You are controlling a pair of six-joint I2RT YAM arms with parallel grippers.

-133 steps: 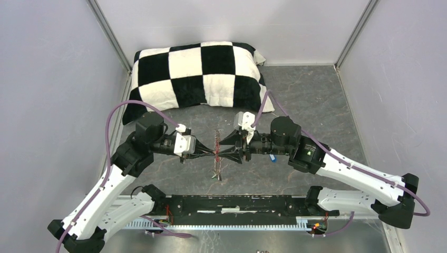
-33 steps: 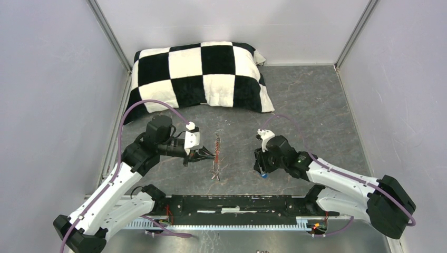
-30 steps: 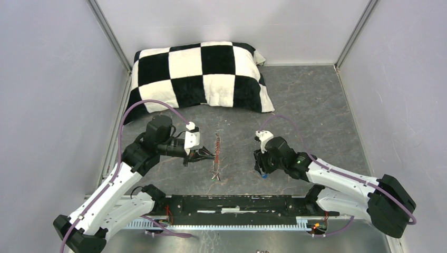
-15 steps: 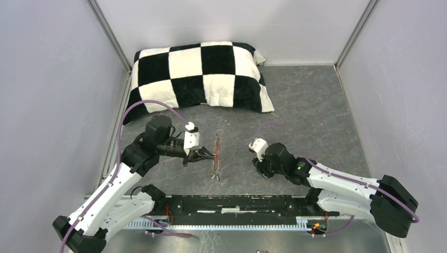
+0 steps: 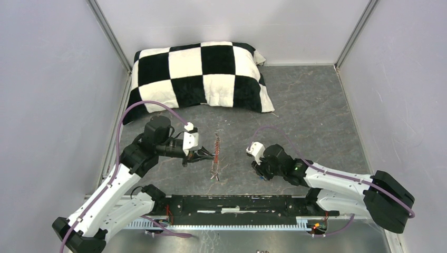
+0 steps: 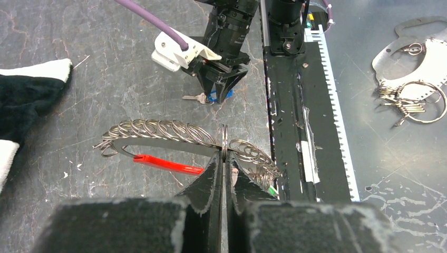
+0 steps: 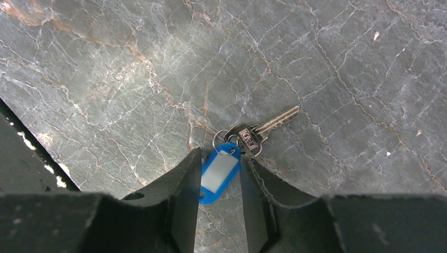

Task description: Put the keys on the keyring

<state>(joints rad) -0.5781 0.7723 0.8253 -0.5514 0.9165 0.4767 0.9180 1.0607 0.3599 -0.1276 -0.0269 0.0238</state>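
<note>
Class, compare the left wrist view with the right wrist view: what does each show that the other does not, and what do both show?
Only the left wrist: the left gripper shut on the keyring, a red tag by it, a pillow corner, and spare rings at far right. Only the right wrist: the pale label on the blue tag and the small ring joining it to the key. Both: the right gripper, fingers either side of the blue tag, the key, and the grey table.

Silvery keyring (image 6: 174, 132) upright and edge-on, small split rings strung along it, red tag (image 6: 167, 164) and green tag (image 6: 269, 186) close against it. Well to its right, blue-tagged key (image 7: 217, 176) flat on grey table (image 7: 342, 63).
</note>
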